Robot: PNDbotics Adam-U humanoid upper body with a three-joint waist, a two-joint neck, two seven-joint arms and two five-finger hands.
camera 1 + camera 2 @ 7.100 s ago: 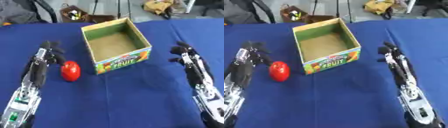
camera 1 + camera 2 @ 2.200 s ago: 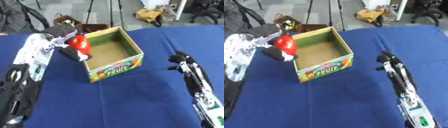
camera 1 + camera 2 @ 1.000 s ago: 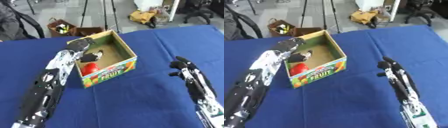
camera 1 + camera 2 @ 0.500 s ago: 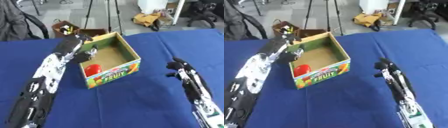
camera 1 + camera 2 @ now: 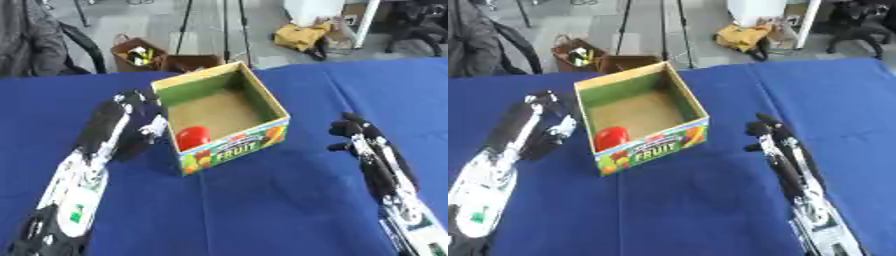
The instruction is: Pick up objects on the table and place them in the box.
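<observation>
A red object [image 5: 192, 137] lies inside the open-topped cardboard box [image 5: 262, 102], in the box's near left corner, on the blue-covered worktop [image 5: 262, 210] toward its far edge. The left hand [image 5: 138, 112] hangs just beside the box's left wall with its fingers relaxed and holding nothing. The right hand [image 5: 354, 131] hovers above the worktop toward the right edge, well apart from the box, its fingers spread and pointing to the far side.

One open cardboard box [image 5: 229, 145] with a green inside and fruit print. One round red fruit-like object [image 5: 192, 137] inside that box, at its near-left corner.
</observation>
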